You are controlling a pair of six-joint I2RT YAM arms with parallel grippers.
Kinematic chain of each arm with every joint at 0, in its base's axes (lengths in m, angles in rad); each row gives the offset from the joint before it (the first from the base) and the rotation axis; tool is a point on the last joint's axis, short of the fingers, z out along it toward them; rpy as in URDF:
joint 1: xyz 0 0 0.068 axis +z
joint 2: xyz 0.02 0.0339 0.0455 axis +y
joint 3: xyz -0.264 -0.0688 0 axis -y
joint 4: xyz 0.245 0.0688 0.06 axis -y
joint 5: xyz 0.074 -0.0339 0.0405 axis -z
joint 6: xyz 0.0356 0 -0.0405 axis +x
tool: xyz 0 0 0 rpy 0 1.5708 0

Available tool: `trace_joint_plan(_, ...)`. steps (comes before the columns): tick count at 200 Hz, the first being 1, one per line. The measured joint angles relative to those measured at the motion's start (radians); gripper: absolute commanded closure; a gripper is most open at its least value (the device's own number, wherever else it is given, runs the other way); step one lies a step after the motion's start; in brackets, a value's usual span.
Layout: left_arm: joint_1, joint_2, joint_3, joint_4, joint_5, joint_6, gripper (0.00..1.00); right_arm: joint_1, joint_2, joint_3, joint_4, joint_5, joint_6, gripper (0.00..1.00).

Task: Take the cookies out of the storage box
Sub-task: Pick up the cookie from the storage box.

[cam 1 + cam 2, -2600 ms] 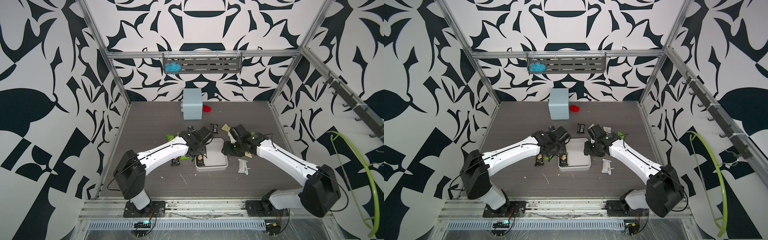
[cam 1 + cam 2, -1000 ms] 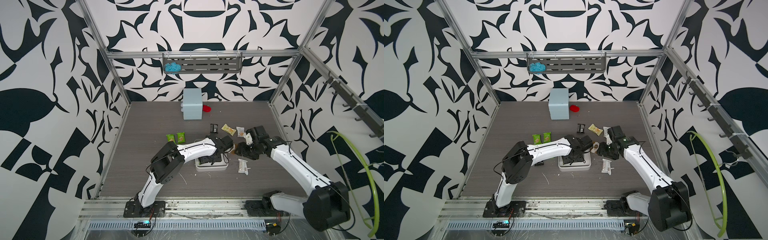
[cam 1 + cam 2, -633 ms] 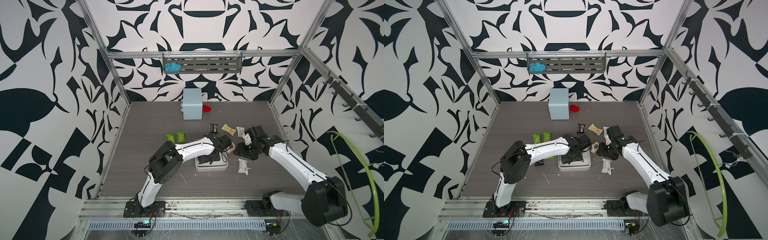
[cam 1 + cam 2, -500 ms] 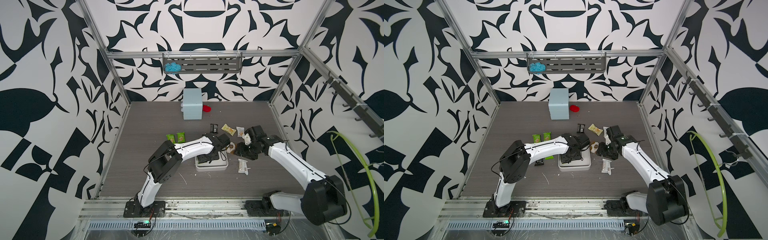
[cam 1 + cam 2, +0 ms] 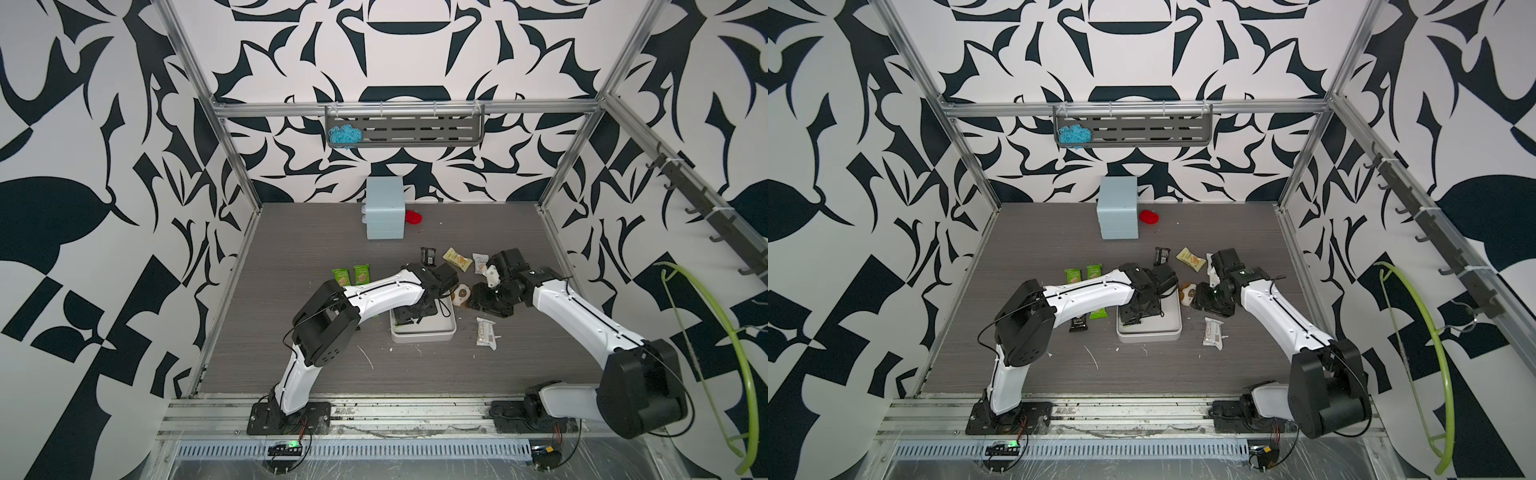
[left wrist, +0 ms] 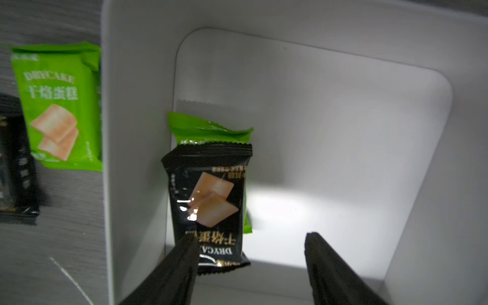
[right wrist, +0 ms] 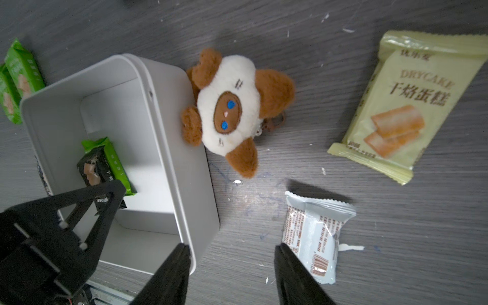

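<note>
White storage box (image 7: 184,174) with a black packet (image 6: 211,200) atop a bright green packet (image 6: 208,129). Brown-and-white plush toy (image 7: 227,87), blue-eyed; cream-yellow packet (image 7: 404,100) at its 12 o'clock. Grey wood-grain desk (image 7: 343,39), black-and-white leafy walls (image 5: 124,124).

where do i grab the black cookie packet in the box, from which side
Probably from straight above, pinching the black packet across its short width at mid-length. It lies face up on a green packet, one long edge close to the storage box wall, so one jaw must slide down the wall.
</note>
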Motion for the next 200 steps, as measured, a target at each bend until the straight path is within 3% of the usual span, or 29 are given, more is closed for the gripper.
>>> trace_joint_plan(200,0.033,0.002,-0.096,0.035,0.010,-0.021,0.33,-0.006,0.005,0.000,0.003,-0.003,0.000,0.43)
